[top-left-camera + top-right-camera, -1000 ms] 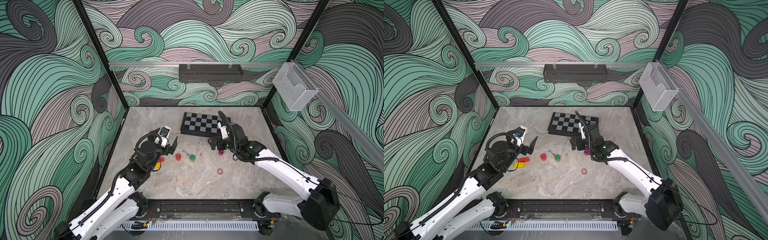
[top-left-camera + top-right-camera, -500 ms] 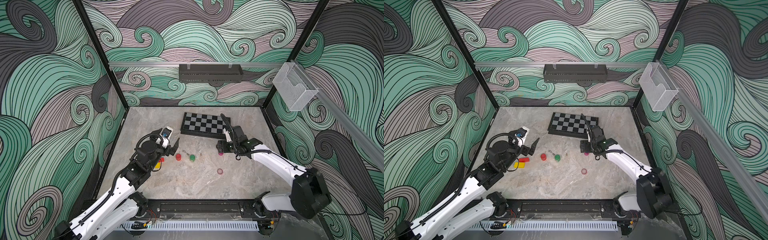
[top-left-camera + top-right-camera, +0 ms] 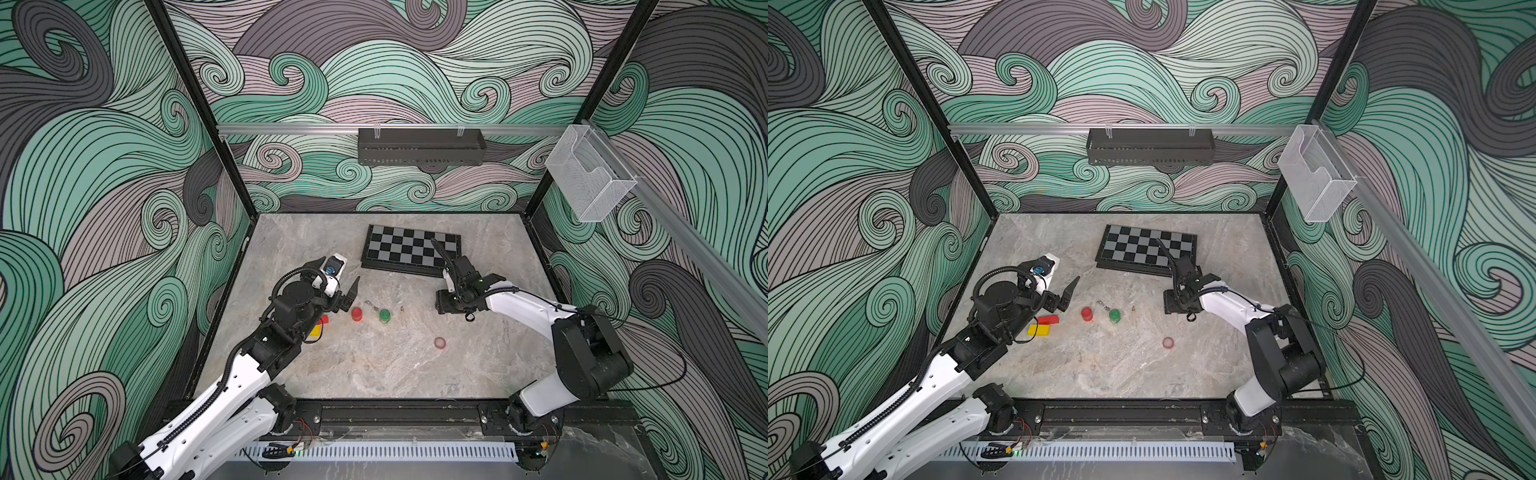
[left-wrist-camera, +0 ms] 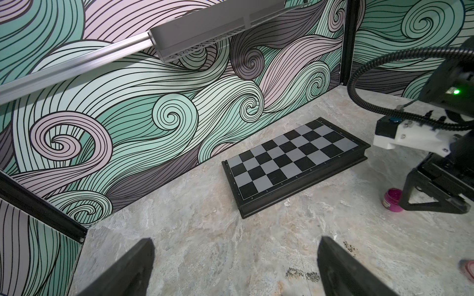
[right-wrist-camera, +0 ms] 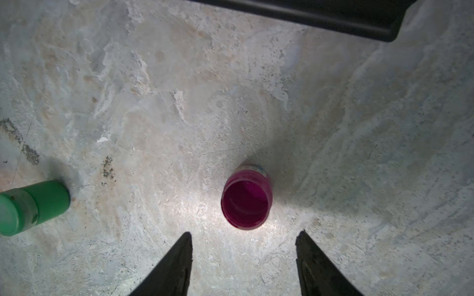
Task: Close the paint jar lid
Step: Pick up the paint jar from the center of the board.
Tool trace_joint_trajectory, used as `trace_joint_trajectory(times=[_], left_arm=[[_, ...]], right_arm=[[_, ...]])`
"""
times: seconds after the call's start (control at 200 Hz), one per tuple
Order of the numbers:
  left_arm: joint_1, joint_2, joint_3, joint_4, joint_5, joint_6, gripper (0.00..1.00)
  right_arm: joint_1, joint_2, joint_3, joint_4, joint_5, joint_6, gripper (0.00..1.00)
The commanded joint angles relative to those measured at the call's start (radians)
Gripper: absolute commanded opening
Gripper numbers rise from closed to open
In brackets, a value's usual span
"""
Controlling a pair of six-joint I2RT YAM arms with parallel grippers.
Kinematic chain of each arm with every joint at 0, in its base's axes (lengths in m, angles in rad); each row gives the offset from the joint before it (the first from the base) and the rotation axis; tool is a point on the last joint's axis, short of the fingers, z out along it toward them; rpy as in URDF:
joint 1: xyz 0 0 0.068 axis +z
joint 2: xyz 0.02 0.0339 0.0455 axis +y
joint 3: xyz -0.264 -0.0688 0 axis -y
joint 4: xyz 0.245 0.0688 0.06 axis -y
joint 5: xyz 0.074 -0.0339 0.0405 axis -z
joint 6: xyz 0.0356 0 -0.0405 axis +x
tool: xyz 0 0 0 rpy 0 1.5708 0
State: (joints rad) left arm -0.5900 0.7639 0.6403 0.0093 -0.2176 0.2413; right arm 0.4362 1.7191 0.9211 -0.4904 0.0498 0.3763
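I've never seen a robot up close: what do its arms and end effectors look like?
The left arm and right arm have white shells, black joints and black ribbed cables. The left end effector and right end effector each have two black pointed fingers.

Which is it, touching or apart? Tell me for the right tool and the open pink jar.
Apart. The right wrist view shows bare table between the open pink jar and both fingertips of the right tool.

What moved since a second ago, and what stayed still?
The right pincer dropped low toward the open pink jar, its arm folding back; nothing grabbed yet. The left pincer, pink lid, red jar, green jar and chessboard stayed put.
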Motion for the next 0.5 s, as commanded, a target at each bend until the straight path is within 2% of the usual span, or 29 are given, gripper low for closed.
trace_joint_trajectory(times=[0.0,0.495], left_arm=[[0.006,-0.008,0.034,0.006,0.014,-0.002,0.99],[0.006,-0.005,0.035,0.003,0.024,0.000,0.99]], right_arm=[[-0.009,0.027,0.049,0.018,-0.010,-0.002,0.62],[-0.011,0.078,0.081,-0.020,-0.010,-0.017,0.54]])
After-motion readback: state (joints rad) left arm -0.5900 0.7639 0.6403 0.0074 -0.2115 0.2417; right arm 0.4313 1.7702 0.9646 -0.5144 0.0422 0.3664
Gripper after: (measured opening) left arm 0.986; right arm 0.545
